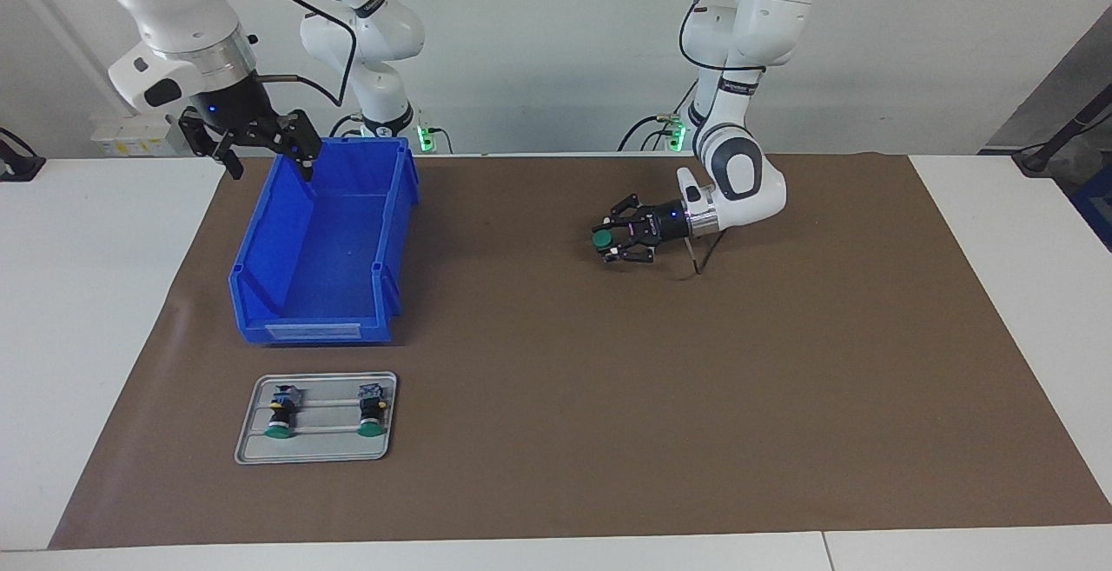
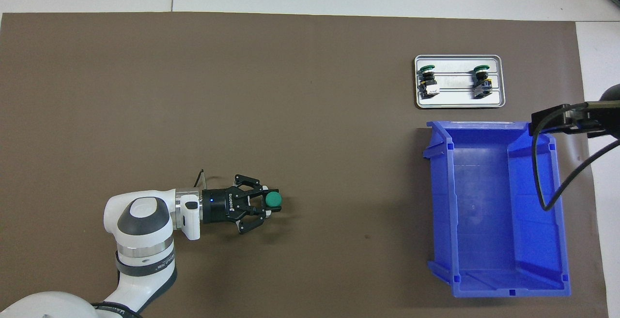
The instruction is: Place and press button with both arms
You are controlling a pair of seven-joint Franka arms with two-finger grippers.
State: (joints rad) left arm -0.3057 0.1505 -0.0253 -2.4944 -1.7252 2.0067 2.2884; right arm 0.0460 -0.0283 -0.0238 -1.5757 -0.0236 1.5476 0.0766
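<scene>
Three green-capped buttons in the scene. One button [image 1: 601, 241] is clamped between the fingertips of the left gripper [image 1: 611, 242], which lies low over the brown mat [image 1: 608, 397], its wrist horizontal and pointing toward the right arm's end of the table. The green cap sticks out past the fingertips; outer links splay to either side. From the overhead view the held button [image 2: 274, 200] sits over bare mat, well apart from the bin and tray.

Two more buttons lie on the small grey tray [image 1: 317, 449]: one [image 1: 281, 414] toward the right arm's end, the other [image 1: 372, 413] beside it, each lying on its side with the green cap pointing away from the robots. The tray rests on the mat, farther from the robots than the blue bin [image 1: 321, 245] and just beside it.

Blue bin: open-topped, nothing seen inside, at the right arm's end of the mat.

Right gripper [image 1: 265, 158]: raised over the bin's rim nearest the tray, fingers apart, holding nothing. Right arm waits there.
</scene>
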